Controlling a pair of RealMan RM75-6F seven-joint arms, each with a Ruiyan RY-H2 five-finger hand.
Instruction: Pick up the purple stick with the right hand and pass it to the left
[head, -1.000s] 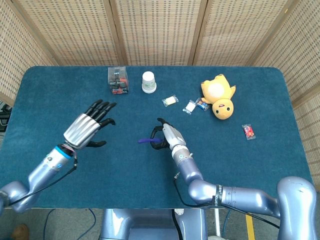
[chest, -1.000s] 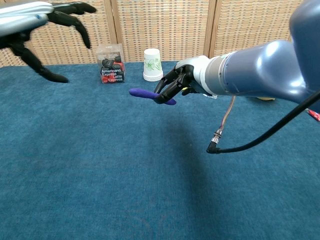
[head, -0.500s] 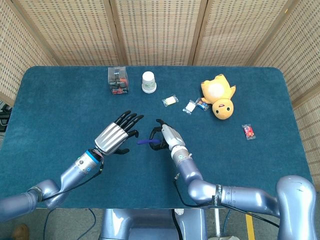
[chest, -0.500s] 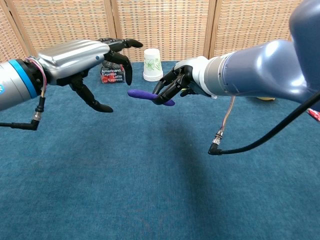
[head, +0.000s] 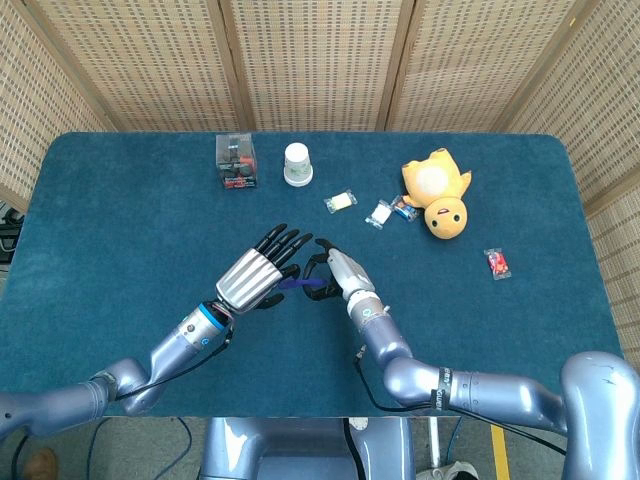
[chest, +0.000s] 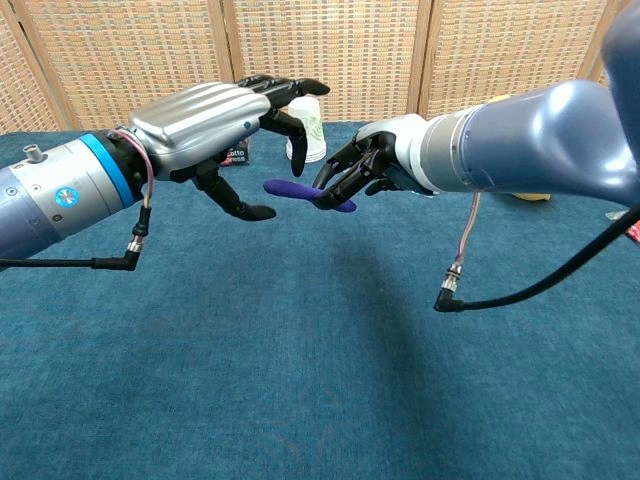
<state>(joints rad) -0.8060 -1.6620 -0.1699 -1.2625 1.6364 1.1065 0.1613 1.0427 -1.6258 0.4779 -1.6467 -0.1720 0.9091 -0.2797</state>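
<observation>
My right hand (head: 335, 274) (chest: 366, 169) holds the purple stick (chest: 308, 195) (head: 296, 284) lifted above the blue table, with the stick's free end pointing towards my left side. My left hand (head: 258, 275) (chest: 215, 120) hovers right beside that free end with its fingers spread apart and nothing in it. Its dark fingertips reach over the stick's tip, and I cannot tell whether they touch it.
At the back of the table stand a clear box of dark capsules (head: 237, 161) and a white paper cup (head: 297, 164). Small wrapped sweets (head: 341, 202) (head: 385, 212), a yellow plush duck (head: 438, 194) and a red packet (head: 497, 263) lie on the right.
My left hand has swung in from the left to the stick's free end, fingers still spread. The right hand has stayed nearly still, holding the stick.
</observation>
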